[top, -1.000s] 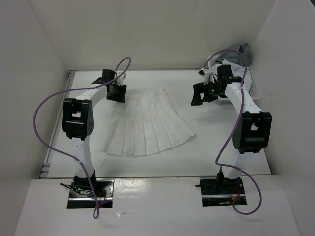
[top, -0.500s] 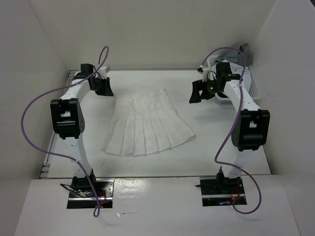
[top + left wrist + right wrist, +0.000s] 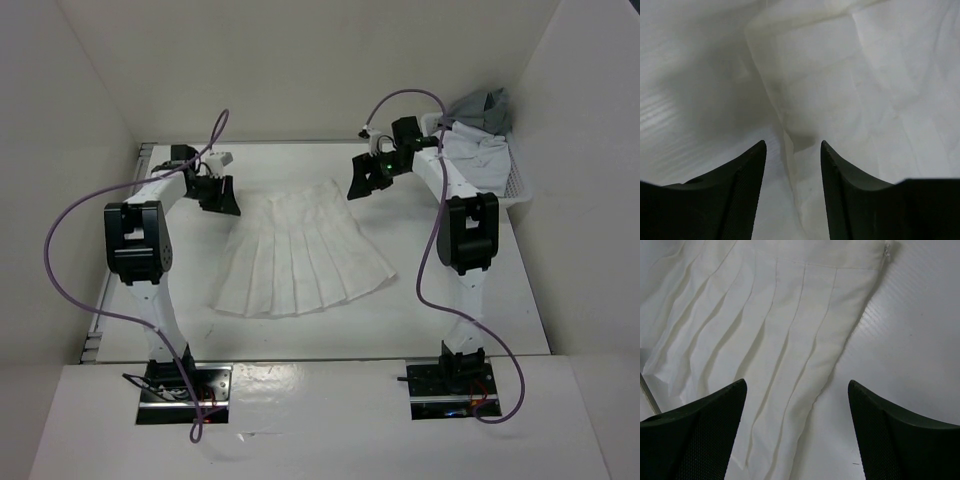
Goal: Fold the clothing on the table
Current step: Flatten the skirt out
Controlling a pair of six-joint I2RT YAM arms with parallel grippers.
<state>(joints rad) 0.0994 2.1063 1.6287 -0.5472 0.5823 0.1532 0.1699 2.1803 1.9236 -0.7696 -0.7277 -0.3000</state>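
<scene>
The clothing, a white pleated skirt [image 3: 300,250], lies spread flat on the white table [image 3: 440,300], narrow waist at the back, wide hem toward the arms. My left gripper [image 3: 222,198] hovers at the skirt's left waist corner. In the left wrist view the left gripper [image 3: 792,147] stands open, its fingers [image 3: 747,175] straddling the skirt's side edge [image 3: 790,150] with nothing pinched. My right gripper [image 3: 362,180] is just off the right waist corner. In the right wrist view the right gripper [image 3: 797,385] is open wide above the skirt's right edge [image 3: 805,360].
A small white basket [image 3: 515,185] sits at the back right corner, holding a plain white garment [image 3: 470,150] and a grey garment [image 3: 485,105]. White walls enclose the table on three sides. A metal rail [image 3: 118,250] runs along the left edge.
The right arm swung left from the basket to the skirt's right waist corner. The left gripper drew back left, then returned to the left waist corner; its jaws narrowed and reopened partly.
</scene>
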